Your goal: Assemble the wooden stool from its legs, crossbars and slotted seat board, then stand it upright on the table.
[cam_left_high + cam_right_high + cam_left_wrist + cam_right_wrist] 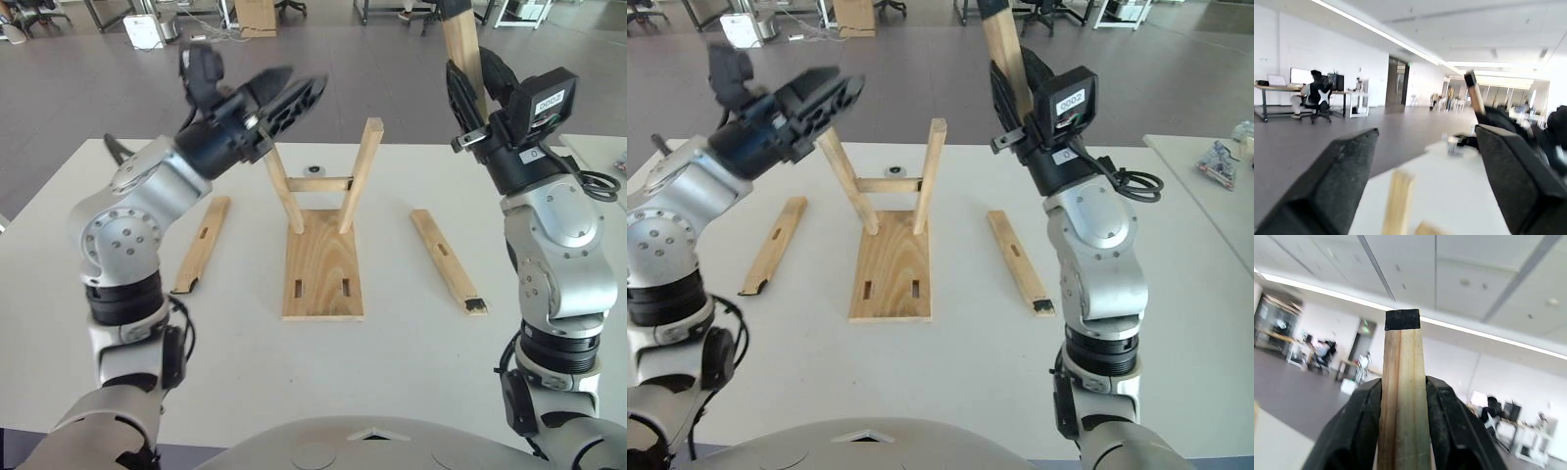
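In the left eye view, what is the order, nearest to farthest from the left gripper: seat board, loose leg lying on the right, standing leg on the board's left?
1. Standing leg, just below the left gripper.
2. Seat board, lying flat in the middle.
3. Loose leg, lying flat on the right side.

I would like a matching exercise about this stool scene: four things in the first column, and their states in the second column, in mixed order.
Column A
1. seat board
2. left end effector
3. right end effector
4. crossbar

Column B
a. shut on a wooden crossbar, held upright
b. lying flat on the table
c. open, holding nothing
d. joining the two standing legs

Pairs: 1-b, 2-c, 3-a, 4-d
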Robot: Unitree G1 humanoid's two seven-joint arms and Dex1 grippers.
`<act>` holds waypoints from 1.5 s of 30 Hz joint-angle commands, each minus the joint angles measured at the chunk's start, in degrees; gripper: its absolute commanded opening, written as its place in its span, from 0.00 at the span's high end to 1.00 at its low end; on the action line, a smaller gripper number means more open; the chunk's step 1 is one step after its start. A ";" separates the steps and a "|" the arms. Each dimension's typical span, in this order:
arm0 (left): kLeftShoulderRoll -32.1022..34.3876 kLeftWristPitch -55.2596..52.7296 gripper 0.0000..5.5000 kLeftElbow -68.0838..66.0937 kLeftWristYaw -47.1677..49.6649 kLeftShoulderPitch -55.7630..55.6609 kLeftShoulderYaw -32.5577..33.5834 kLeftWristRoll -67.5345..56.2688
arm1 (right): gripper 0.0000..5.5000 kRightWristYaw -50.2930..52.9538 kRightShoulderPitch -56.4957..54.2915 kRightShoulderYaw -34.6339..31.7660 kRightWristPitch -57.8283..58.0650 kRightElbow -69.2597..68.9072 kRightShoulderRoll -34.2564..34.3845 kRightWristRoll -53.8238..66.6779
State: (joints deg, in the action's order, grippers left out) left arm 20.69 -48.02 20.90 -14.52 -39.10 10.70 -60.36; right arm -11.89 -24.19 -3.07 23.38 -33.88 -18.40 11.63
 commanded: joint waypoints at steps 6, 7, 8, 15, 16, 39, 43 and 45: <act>-9.25 -1.90 0.34 -0.10 12.11 -0.83 -0.25 -9.22 | 0.76 -0.40 0.14 6.34 0.24 -1.61 5.27 1.13; -9.04 -1.88 0.34 0.10 12.13 -0.91 -0.87 -8.55 | 0.76 -0.43 0.23 7.04 0.48 -1.49 5.97 1.45; -8.87 -1.81 0.34 0.22 12.14 -1.00 -1.37 -8.14 | 0.76 -0.38 0.34 7.57 0.69 -1.40 6.65 1.71; -10.28 -0.80 0.34 -0.53 13.24 -2.15 -2.04 -9.38 | 0.76 -1.00 1.22 10.99 4.42 -1.94 9.39 4.82; -10.42 -0.67 0.34 -0.53 13.34 -2.20 -1.87 -9.71 | 0.76 -1.27 1.53 11.35 5.04 -2.16 9.43 5.42; -9.88 -0.48 0.93 0.37 16.74 0.48 -2.44 -12.80 | 0.76 -4.63 3.46 11.23 3.76 -1.80 6.59 5.52; -9.18 -0.09 0.93 -0.59 16.85 -0.01 -1.99 -12.01 | 0.69 -5.81 3.91 11.04 5.24 -1.76 5.74 6.34; -6.99 0.14 0.93 -1.77 15.02 -1.56 -0.53 -11.72 | 0.61 -6.15 3.91 11.09 5.51 -1.91 6.03 7.36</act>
State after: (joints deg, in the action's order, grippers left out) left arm 11.32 -48.20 20.27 1.75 -39.06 8.58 -72.55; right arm -17.69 -20.39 8.23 28.11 -36.24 -12.52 18.13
